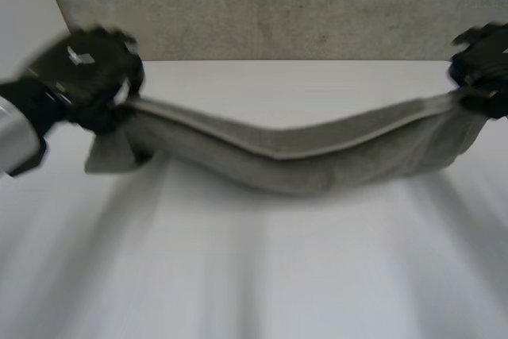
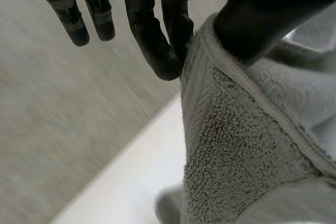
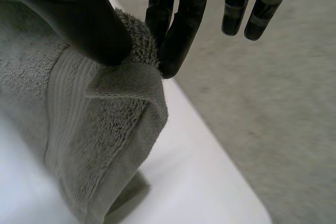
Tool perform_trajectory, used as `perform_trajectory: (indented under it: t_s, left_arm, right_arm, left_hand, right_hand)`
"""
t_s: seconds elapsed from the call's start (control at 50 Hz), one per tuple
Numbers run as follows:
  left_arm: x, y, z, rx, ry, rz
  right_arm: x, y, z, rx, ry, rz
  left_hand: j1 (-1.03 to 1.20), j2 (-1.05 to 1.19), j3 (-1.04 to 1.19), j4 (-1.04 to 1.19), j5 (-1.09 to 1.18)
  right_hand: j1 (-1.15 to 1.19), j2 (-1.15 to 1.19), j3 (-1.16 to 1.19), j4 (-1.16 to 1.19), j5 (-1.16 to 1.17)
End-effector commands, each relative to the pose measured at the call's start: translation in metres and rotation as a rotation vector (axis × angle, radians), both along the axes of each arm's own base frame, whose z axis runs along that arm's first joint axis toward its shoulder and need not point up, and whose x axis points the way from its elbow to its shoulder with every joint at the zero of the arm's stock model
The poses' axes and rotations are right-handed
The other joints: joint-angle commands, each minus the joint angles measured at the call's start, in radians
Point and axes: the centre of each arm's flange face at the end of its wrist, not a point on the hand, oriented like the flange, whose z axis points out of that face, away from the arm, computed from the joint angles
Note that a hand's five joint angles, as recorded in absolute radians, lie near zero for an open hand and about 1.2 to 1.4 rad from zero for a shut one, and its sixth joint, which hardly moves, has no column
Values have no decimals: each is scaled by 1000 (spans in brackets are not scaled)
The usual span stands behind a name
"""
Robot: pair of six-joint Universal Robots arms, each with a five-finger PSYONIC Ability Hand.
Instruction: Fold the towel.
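1. Left wrist view: the left hand [image 2: 157, 45] pinches a towel [image 2: 236, 145] corner between thumb and fingers.
2. The right hand [image 3: 181, 30] pinches the opposite corner the same way.
3. The towel hangs between them, sagging midway, over the surface [image 1: 254, 275] near its far edge.
4. It looks soft, limp and thick, and is probably light. The hemmed corners likely grip best.
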Motion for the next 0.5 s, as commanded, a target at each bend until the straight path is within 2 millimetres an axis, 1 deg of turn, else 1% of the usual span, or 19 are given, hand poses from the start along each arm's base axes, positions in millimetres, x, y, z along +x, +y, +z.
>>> perform_trajectory:
  t_s: [0.02, 0.08, 0.1, 0.12, 0.14, 0.16, 0.2, 0.22, 0.26, 0.28, 0.3, 0.32, 0.34, 0.36, 0.38, 0.42, 0.44, 0.48, 0.5]
  left_arm:
    - [21, 19, 54, -106, 187, 79]
    - [28, 11, 48, -90, 182, 129]
    - [28, 4, 40, -59, 174, 147]
    - [28, 4, 40, -59, 174, 148]
    - [28, -5, 27, -6, 161, 164]
    - [28, -5, 27, -6, 161, 164]
    - [27, -22, -6, 109, 115, 180]
    - [27, -22, -6, 109, 114, 181]
    - [22, -34, -39, 207, 45, 173]
    - [22, -34, -40, 207, 44, 173]
    - [17, -39, -56, 254, 6, 151]
    - [16, -39, -56, 254, 5, 150]
    - [12, -45, -71, 294, -32, 136]
    - [7, -52, -81, 306, -64, 130]
    - [7, -52, -81, 306, -64, 130]
    - [-1, -76, -96, 295, -112, 135]
    - [-2, -77, -96, 295, -112, 136]
    - [-20, -108, -88, 155, -88, 138]
    - [-20, -108, -88, 154, -88, 138]
  right_arm:
    - [-24, 0, 31, -65, -41, -117]
    - [-28, -6, 26, -60, -21, -144]
    - [-28, -10, 20, -49, 4, -157]
    - [-28, -10, 20, -49, 4, -158]
    - [-27, -14, 13, -44, 40, -166]
    - [-27, -14, 13, -44, 40, -166]
    - [-16, -19, -6, -20, 133, -158]
    - [-16, -19, -6, -20, 134, -158]
    - [-2, -22, -26, 5, 220, -132]
    - [-2, -22, -26, 5, 221, -132]
    - [6, -22, -33, 13, 250, -115]
    - [15, -25, -41, 21, 272, -96]
    - [15, -25, -41, 21, 272, -96]
    - [23, -28, -46, 23, 280, -73]
    - [23, -28, -46, 23, 280, -73]
    - [42, -41, -48, -16, 275, -31]
    - [42, -41, -48, -16, 275, -31]
    - [62, -61, -32, -143, 232, -14]
    - [63, -61, -32, -144, 231, -14]
  left_hand:
    - [110, 53, -38, -47, 55]
    - [110, 53, -38, -47, 55]
    - [110, 53, -38, -47, 55]
    - [110, 53, -38, -47, 55]
    - [110, 53, -38, -47, 55]
    - [110, 53, -38, -47, 55]
    - [110, 53, -38, -47, 55]
    - [110, 53, -38, -47, 55]
    - [110, 53, -38, -47, 55]
    - [110, 53, -38, -47, 55]
    - [110, 53, -38, -47, 55]
    - [110, 53, -38, -47, 55]
    - [110, 53, -38, -47, 55]
    - [110, 53, -38, -47, 55]
    - [110, 53, -38, -47, 55]
    - [110, 53, -38, -47, 55]
    - [110, 53, -38, -47, 55]
    - [110, 53, -38, -47, 55]
    - [110, 53, -38, -47, 55]
  right_hand:
    - [58, 61, 14, 29, 73]
    - [58, 61, 14, 29, 73]
    - [58, 61, 14, 29, 73]
    - [58, 61, 14, 29, 73]
    - [58, 61, 14, 29, 73]
    - [58, 61, 14, 29, 73]
    - [58, 61, 14, 29, 73]
    - [58, 61, 14, 29, 73]
    - [58, 61, 14, 29, 73]
    - [58, 61, 14, 29, 73]
    - [58, 61, 14, 29, 73]
    - [58, 61, 14, 29, 73]
    - [58, 61, 14, 29, 73]
    - [58, 61, 14, 29, 73]
    - [58, 61, 14, 29, 73]
    - [58, 61, 14, 29, 73]
    - [58, 61, 14, 29, 73]
    - [58, 61, 14, 29, 73]
    - [58, 61, 14, 29, 73]
